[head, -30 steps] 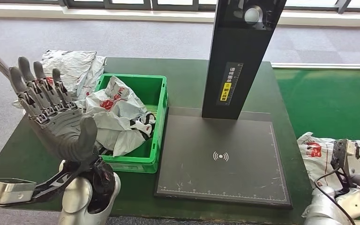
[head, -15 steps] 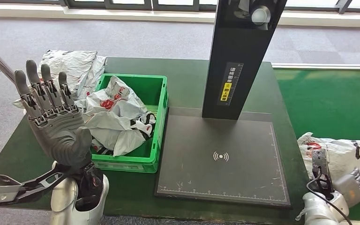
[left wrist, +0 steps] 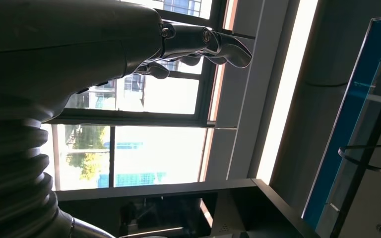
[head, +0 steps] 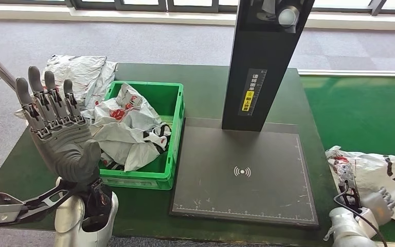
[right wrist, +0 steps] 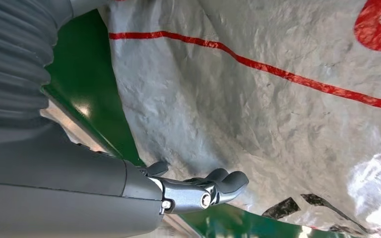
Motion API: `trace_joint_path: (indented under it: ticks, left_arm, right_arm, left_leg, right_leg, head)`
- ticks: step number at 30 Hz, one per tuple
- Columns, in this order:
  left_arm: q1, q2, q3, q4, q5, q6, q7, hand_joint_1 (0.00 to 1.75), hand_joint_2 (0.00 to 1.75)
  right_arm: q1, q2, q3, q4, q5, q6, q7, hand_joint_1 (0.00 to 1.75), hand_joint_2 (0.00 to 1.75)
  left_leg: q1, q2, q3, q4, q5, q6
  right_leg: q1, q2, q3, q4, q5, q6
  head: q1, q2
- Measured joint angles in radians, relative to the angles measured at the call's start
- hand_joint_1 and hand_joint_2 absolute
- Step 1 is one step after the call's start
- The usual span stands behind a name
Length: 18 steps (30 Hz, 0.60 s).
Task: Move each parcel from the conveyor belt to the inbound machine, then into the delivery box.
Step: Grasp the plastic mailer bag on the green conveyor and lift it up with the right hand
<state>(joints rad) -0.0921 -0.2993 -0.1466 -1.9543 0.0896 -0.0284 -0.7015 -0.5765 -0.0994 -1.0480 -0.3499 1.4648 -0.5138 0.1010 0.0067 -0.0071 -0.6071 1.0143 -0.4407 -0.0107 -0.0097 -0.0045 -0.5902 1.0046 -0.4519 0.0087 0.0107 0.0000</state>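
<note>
Green conveyor belt (head: 362, 110) beside table (head: 205, 85) carries the parcel (head: 378, 172), a soft, crinkly, likely light and slippery bag, best pinched at its near edge; right hand (head: 379, 205) beside it, fingers loosely curled, holding nothing; left hand (head: 59, 134) raised, spread wide.

The parcel (head: 378, 177) on the conveyor belt (head: 362, 110) is silvery white, marked with red lines and black patches; the belt is bright green. The delivery box (head: 171, 135) is a vivid green crate, and the bags (head: 126, 128) in it are white with red and black print. The inbound machine (head: 244, 172) has a matte black plate with a white signal symbol and a black column bearing a yellow-and-white label. The table (head: 208, 90) is dark green. The left hand (head: 61, 139) is grey with darker fingers, the right hand (head: 381, 204) pale grey.
</note>
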Motion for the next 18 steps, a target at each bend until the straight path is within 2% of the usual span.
trace_joint_path:
  ticks: [2, 3, 6, 10, 15, 18]
  left_arm:
    - [0.0, 0.0, 0.0, 0.001, 0.0, -0.006, 0.0, 0.0, 1.75]
    - [0.0, 0.0, 0.0, 0.001, 0.0, -0.008, 0.0, 0.0, 1.75]
    - [0.0, 0.0, 0.001, 0.001, 0.0, -0.012, 0.0, 0.0, 1.75]
    - [0.0, 0.0, 0.006, 0.001, 0.0, -0.012, 0.0, 0.0, 1.75]
    - [0.001, 0.0, 0.009, 0.002, -0.003, -0.011, 0.0, 0.0, 1.75]
    - [0.0, 0.0, 0.009, 0.006, -0.009, -0.006, 0.0, 0.0, 1.75]
  right_arm:
    - [-0.003, -0.001, 0.012, 0.004, 0.043, 0.019, 0.064, 1.45, 1.75]
    - [-0.006, -0.002, 0.021, 0.007, 0.062, 0.04, 0.092, 1.75, 1.75]
    - [-0.016, -0.007, 0.048, 0.015, 0.09, 0.117, 0.149, 1.75, 1.75]
    - [-0.025, -0.011, 0.075, 0.024, 0.091, 0.162, 0.17, 1.75, 1.75]
    - [-0.023, -0.016, 0.084, 0.028, 0.079, 0.148, 0.147, 1.75, 1.75]
    - [-0.018, -0.018, 0.084, 0.029, 0.047, 0.09, 0.083, 1.75, 1.75]
  left_leg:
    - [0.0, 0.0, 0.001, 0.0, 0.0, 0.0]
    - [0.0, 0.0, 0.001, 0.0, 0.0, 0.0]
    - [0.0, 0.0, 0.002, 0.0, 0.0, 0.0]
    - [0.0, 0.0, 0.003, 0.0, 0.0, 0.001]
    - [0.0, 0.0, 0.003, 0.0, 0.0, 0.001]
    - [0.0, 0.0, 0.003, 0.0, 0.0, 0.0]
  right_leg:
    - [0.0, 0.0, 0.001, 0.0, 0.0, 0.0]
    - [0.0, 0.0, 0.001, 0.0, 0.0, 0.0]
    - [0.0, 0.0, 0.003, 0.0, 0.0, 0.0]
    - [0.0, 0.0, 0.003, -0.001, 0.0, 0.0]
    - [0.0, 0.0, 0.003, -0.001, 0.0, 0.0]
    - [0.0, 0.001, 0.003, 0.0, 0.0, 0.0]
  head:
    - [0.0, 0.0]
    - [0.0, 0.0]
    - [0.0, 0.0]
    - [0.0, 0.0]
    - [0.0, 0.0]
    - [0.0, 0.0]
